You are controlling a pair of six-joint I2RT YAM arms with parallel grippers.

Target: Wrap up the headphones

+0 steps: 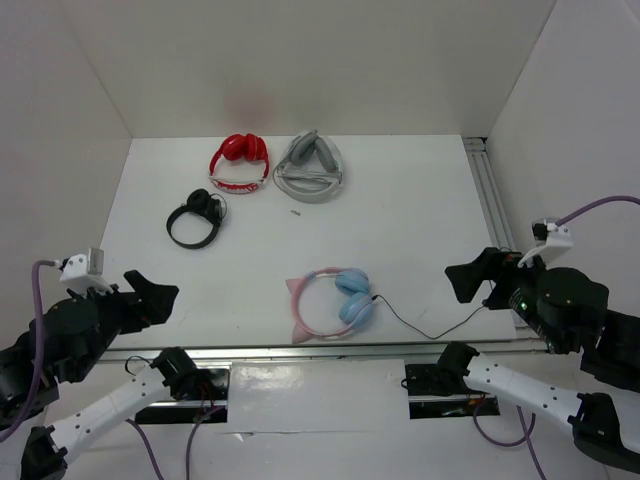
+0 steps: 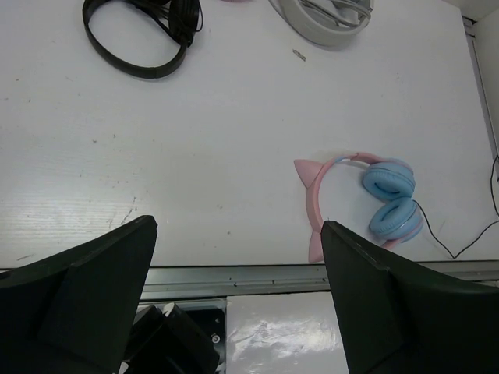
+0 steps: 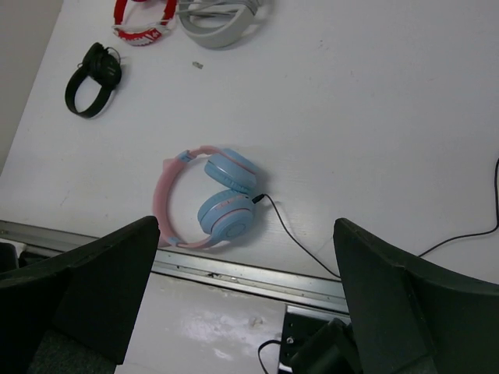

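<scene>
Left fingers (image 1: pixel 150 290): spread wide, holding nothing, over the near left edge of the desk (image 1: pixel 420 220), well to the left of the headphones (image 1: pixel 357 310).
Right fingers (image 1: pixel 470 280): spread wide, holding nothing, well to the right of the headphones and about level with them.
Rail (image 1: pixel 300 350): a metal strip along the desk's near edge, just in front of the headphones.
Headphones: lying flat near the front of the desk, roughly midway between the two arms.
Pink headband (image 1: pixel 298 305): curves round the left side of the headphones, with its cat ears pointing left.
Light blue ear cups (image 1: pixel 350 282): on the right side of the headphones, one touching the other.
Cable (image 1: pixel 420 332): thin, black and loose. It leaves the ear cups and trails right of the headphones towards the right arm; its far end is hidden.
Small bit (image 1: pixel 295 211): a tiny dark thing on the bare desk beyond the headphones, too small to tell.
Black headphones (image 1: pixel 185 235): beyond the headphones and to their left, well apart.
Red-and-white headphones (image 1: pixel 240 148): farther back, beyond and left of the headphones.
Grey headphones (image 1: pixel 300 152): at the back, almost straight beyond the headphones, just beside the red-and-white pair.
</scene>
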